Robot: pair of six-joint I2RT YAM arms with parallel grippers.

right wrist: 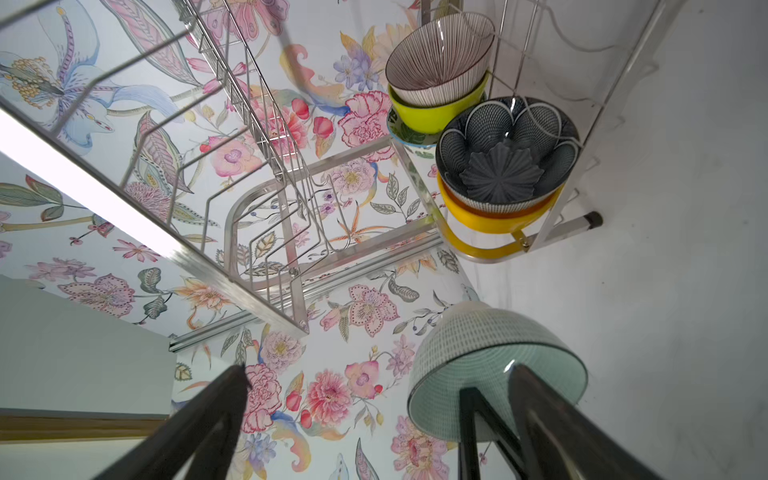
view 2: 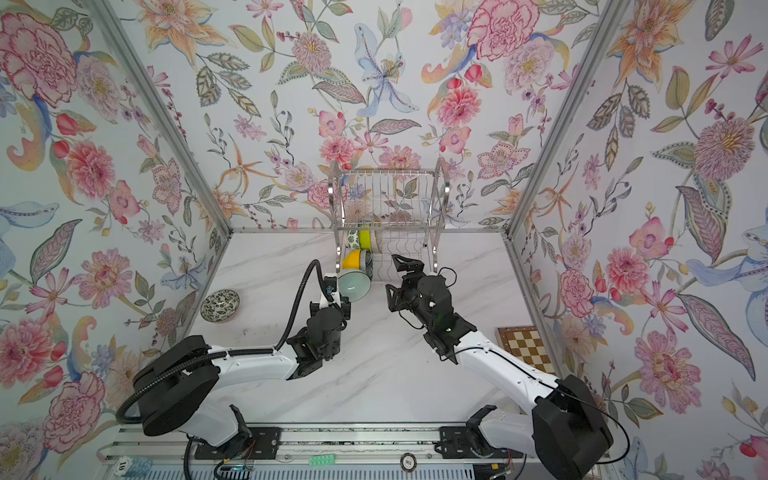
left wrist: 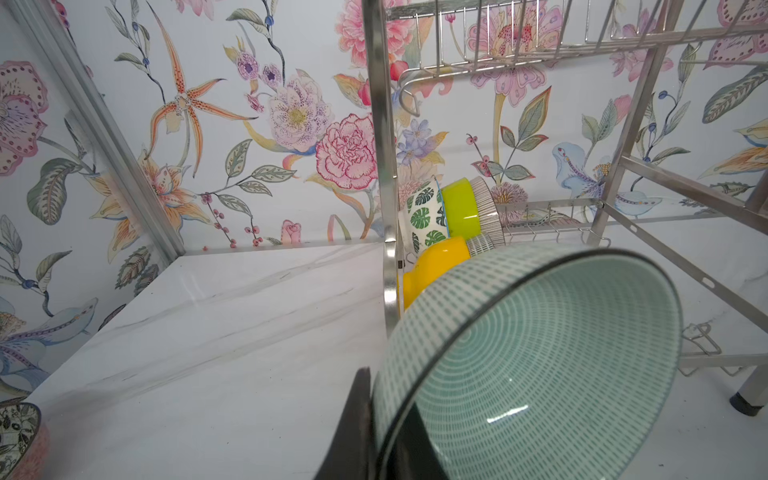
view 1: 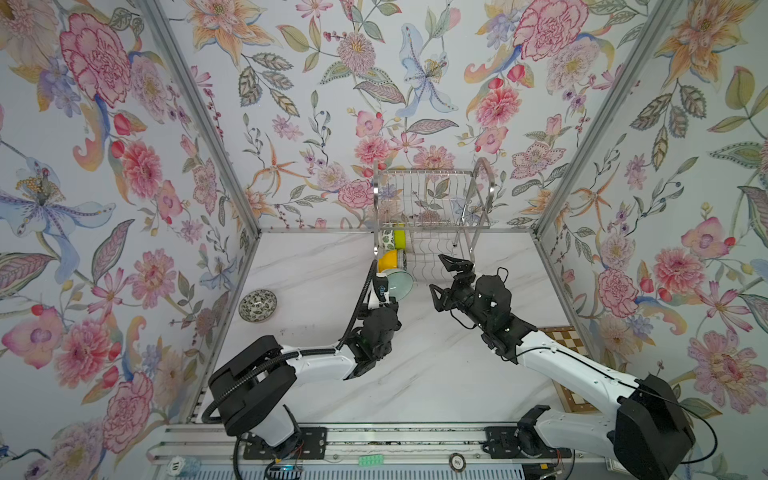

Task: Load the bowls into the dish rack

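One celadon bowl (left wrist: 540,365) is pinched in your left gripper (view 1: 383,291), right gripper (view 1: 438,275) splayed empty: ease it into the dish rack (view 1: 432,199) at the navy bowl's (right wrist: 507,153) three o'clock.

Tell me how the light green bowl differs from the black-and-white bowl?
The light green bowl is held tipped sideways by the left gripper; the black-and-white bowl sits upright on the table. The green one is beside the rack; the black-and-white one is far from it. Both are round.
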